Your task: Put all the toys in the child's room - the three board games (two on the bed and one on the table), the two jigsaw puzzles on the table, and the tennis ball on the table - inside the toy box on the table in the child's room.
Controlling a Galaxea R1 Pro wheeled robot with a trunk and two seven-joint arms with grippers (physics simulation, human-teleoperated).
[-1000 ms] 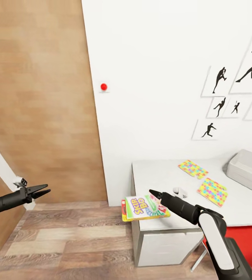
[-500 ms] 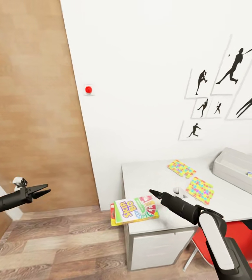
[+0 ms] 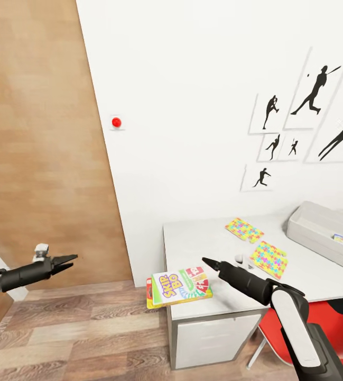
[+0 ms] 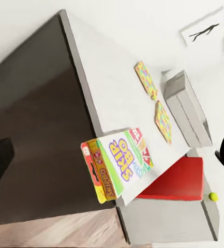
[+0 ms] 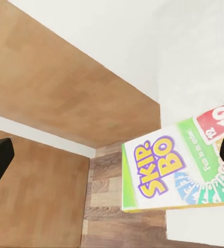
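Approach step: my right tool (image 3: 209, 263) hovers open at the yellow-green-red printed "SKIP-BO" box (image 3: 178, 286); left tool (image 3: 68, 260) nearly closed, empty. Next I bring my left tool towards the box.

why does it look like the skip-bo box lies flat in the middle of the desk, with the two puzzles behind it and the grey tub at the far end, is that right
Not quite. The Skip-Bo box isn't in the middle of the desk: it hangs over the desk's near corner, partly off the edge, as the head view and left wrist view show. The two puzzles do lie behind it and the grey tub sits at the far end.
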